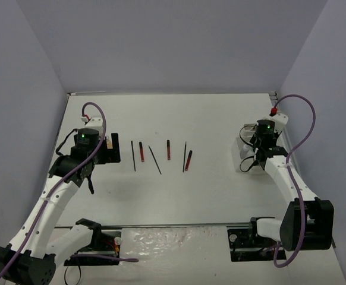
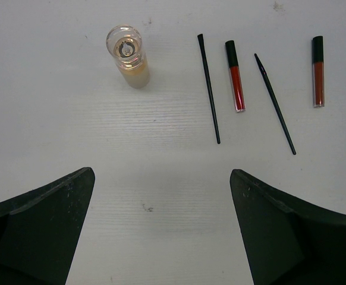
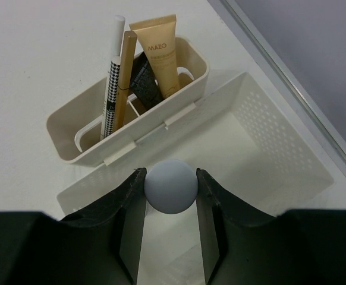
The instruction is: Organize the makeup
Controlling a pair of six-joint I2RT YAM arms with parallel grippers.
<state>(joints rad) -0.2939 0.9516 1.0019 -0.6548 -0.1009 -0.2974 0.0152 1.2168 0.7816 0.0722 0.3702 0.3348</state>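
The right gripper [image 3: 170, 177] is partly closed, its two fingers pinching a pale cylindrical bottle. Its round end may be a cap, and a pale body shows below it. It is held above the near end of a white perforated bin [image 3: 280, 139]. Just behind the bin, touching it, stands a cream caddy [image 3: 66, 127]. Inside it, upright or leaning, are a beige tube [image 3: 159, 56], a tan pencil [image 3: 123, 83], a checked white stick [image 3: 112, 89] and a dark item [image 3: 144, 80].

Well apart on the other side, the left gripper [image 2: 161, 178] is spread wide and holds nothing, above bare table [image 2: 54, 130]. Beyond its left finger a beige bottle [image 2: 128, 56] with a clear cap stands upright. To the right of the bottle, lying apart in a row, are a black stick [image 2: 209, 89], a red tube [image 2: 236, 77], a thin black stick [image 2: 275, 104] and a second red tube [image 2: 318, 71].
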